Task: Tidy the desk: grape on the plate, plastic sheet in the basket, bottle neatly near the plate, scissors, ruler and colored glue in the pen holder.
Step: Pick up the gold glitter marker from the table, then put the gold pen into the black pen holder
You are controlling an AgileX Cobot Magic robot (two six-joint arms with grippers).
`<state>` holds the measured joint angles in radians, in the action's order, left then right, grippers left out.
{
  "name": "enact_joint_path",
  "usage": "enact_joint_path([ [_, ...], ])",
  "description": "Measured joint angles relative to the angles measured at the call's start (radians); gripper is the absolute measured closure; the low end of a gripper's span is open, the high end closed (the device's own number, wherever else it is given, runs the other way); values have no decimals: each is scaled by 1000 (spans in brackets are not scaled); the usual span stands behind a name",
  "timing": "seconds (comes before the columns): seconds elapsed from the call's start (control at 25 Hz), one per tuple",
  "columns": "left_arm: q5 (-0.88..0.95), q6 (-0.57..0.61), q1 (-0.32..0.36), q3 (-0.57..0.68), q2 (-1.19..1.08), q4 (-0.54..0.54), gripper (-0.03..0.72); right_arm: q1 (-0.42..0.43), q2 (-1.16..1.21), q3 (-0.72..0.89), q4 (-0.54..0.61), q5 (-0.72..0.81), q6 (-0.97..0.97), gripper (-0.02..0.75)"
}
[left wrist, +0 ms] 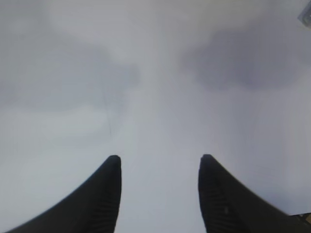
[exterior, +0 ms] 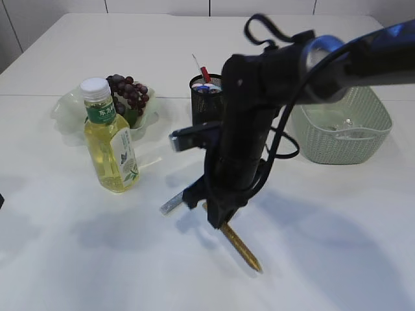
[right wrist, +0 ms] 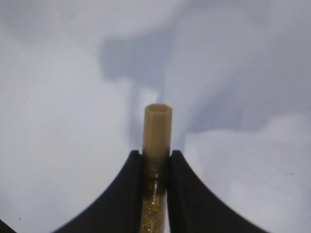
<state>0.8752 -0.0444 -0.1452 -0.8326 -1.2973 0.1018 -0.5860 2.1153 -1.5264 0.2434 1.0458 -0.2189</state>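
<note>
The right gripper (right wrist: 155,187) has its two black fingers (right wrist: 187,194) closed almost together on the gold glitter glue tube (right wrist: 156,141). The tube stands between the fingers, and its tan round cap sticks out past the fingertips. In the exterior view the other end of the tube points down from the gripper and slants toward the white table (exterior: 337,259); I cannot tell if its tip touches the surface.

The left gripper (left wrist: 160,194) is about half open. Between its fingers there is only bare table, and nothing is held.

Behind the right fingers, a little further on the table, stands the black mesh pen holder (exterior: 206,100) with some items already inside. To the left of the fingers stands the clear plastic bottle of yellow drink with a white cap (exterior: 111,139), upright. Just behind the bottle is the pale translucent plate (exterior: 68,113), and the dark purple bunch of grapes (exterior: 128,94) lies on it. To the right of the arm, well apart from the fingers, is the pale green woven plastic basket (exterior: 366,139); something clear lies inside it.
</note>
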Motion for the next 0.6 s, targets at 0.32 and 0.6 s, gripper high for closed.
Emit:
enact_joint_path([
  [0.32, 0, 0, 0, 0, 0, 0, 316, 234, -51, -130, 245, 4, -118, 624],
  [0.6, 3, 0, 0, 0, 0, 0, 316, 373, -49, -287, 505, -9, -266, 624],
])
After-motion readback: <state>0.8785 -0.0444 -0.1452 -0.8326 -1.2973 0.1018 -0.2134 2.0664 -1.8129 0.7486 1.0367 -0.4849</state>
